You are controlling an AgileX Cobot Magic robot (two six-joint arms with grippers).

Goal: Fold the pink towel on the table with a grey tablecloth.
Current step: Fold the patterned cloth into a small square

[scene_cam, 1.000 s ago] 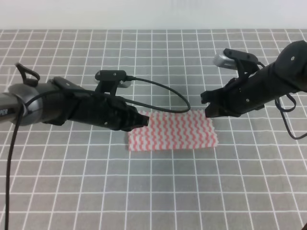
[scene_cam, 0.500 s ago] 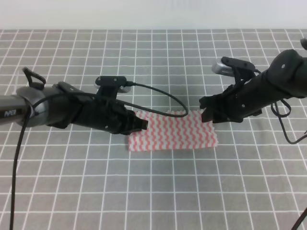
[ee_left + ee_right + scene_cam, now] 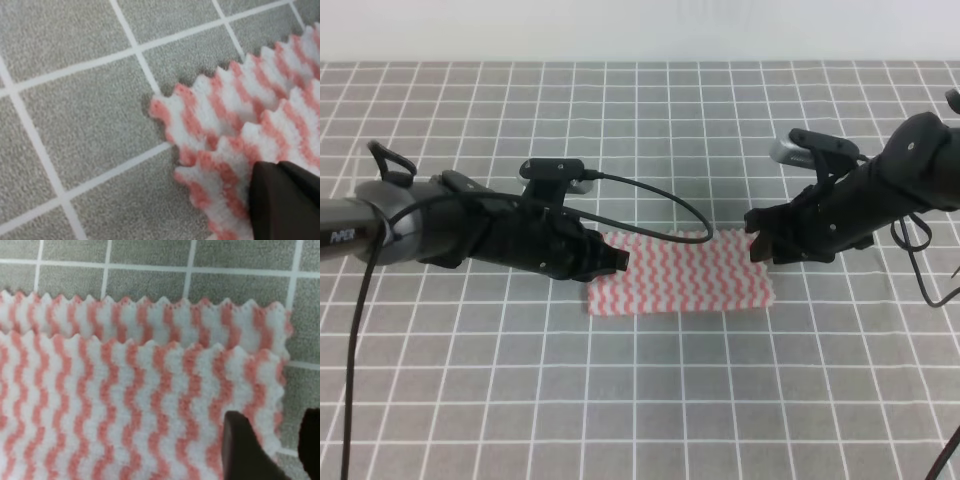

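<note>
The pink towel [image 3: 680, 272] lies folded in two layers on the table with a grey tablecloth [image 3: 640, 400], its top layer set a little short of the far edge. My left gripper [image 3: 618, 255] rests low at the towel's far left corner. In the left wrist view one dark finger [image 3: 285, 200] presses on the towel [image 3: 225, 115] near that corner, and its state is unclear. My right gripper [image 3: 758, 247] is at the far right corner. Its fingers [image 3: 245, 445] stand apart over the towel [image 3: 125, 390], holding nothing.
White grid lines cover the grey cloth [image 3: 75, 100] all around the towel. A black cable [image 3: 670, 200] loops from the left arm over the cloth just behind the towel. The table's far edge meets a pale wall [image 3: 640, 30].
The left arm sank lower toward the towel's left corner. The right gripper shifted slightly right and down at the right corner. The towel kept its place.
</note>
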